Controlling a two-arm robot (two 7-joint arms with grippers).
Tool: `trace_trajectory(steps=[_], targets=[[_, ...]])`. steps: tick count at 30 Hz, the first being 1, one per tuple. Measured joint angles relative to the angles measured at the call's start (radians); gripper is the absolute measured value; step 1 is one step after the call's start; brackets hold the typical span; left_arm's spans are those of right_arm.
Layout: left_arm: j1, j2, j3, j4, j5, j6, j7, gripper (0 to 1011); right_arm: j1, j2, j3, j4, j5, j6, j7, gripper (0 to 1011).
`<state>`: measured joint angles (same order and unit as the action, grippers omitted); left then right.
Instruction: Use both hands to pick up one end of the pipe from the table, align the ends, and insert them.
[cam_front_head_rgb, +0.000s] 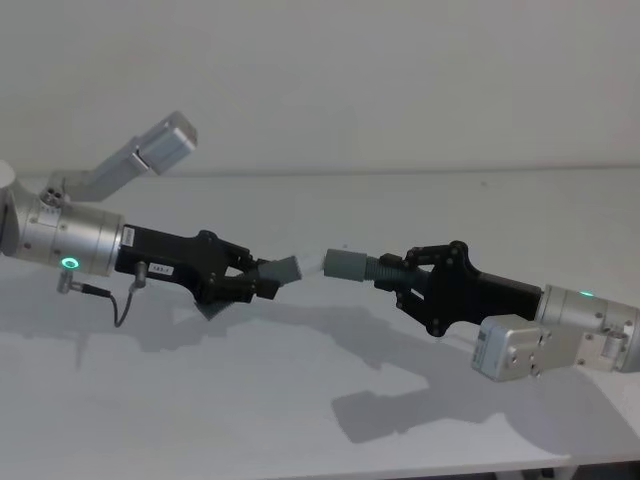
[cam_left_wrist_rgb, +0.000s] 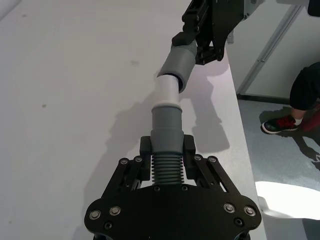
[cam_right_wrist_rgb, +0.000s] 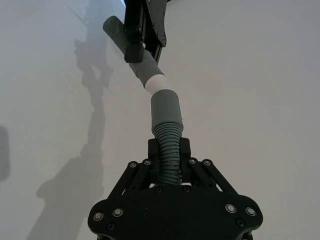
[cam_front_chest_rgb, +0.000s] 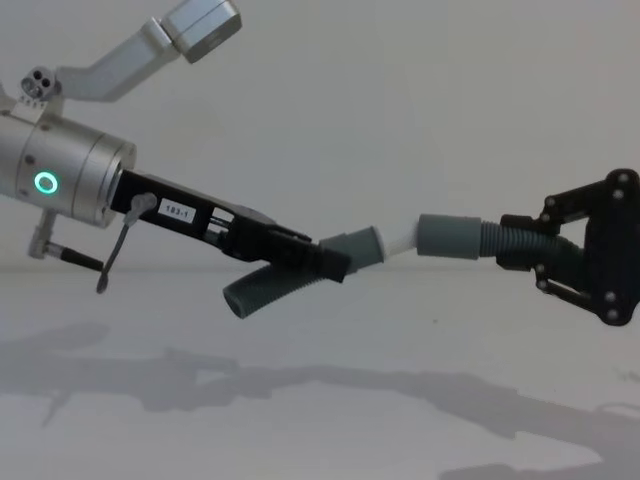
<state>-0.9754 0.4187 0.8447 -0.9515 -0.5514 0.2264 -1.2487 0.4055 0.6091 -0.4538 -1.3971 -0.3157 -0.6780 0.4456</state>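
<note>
While both arms hovered above the table (cam_front_head_rgb: 300, 400), the left gripper (cam_front_head_rgb: 262, 281) was clamped on the ribbed body of one dark-grey hose piece (cam_front_chest_rgb: 262, 288), its fingers (cam_left_wrist_rgb: 145, 146) pressed on either side just behind the smooth grey cuff. From that cuff a white plug tip (cam_front_chest_rgb: 398, 240) stuck out toward the other arm. The free end of this piece hung down below the gripper in the chest view, clear of the table. The right gripper (cam_front_head_rgb: 392, 276) was closed in the same way on the ribs of the second hose piece (cam_right_wrist_rgb: 168, 150), just behind its wider grey open cuff (cam_front_head_rgb: 345, 264). The two pieces met in mid-air between the grippers, at a slight angle to each other rather than in one straight line. The white tip reached the mouth of the open cuff, and in the left wrist view it appeared to sit partly inside it; how deep could not be told. The left arm's silver-grey wrist carried a glowing green ring (cam_front_chest_rgb: 45, 183). Dark shadows of both arms lay across the white table.
</note>
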Motion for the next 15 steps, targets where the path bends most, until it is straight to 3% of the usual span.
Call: trace_trajectory(steps=[15], targets=[[-0.010, 0.001, 0.016, -0.016, -0.009, 0.001, -0.005, 336, 0.000, 0.000, 0.000, 0.000, 0.000, 0.000, 0.000, 204]])
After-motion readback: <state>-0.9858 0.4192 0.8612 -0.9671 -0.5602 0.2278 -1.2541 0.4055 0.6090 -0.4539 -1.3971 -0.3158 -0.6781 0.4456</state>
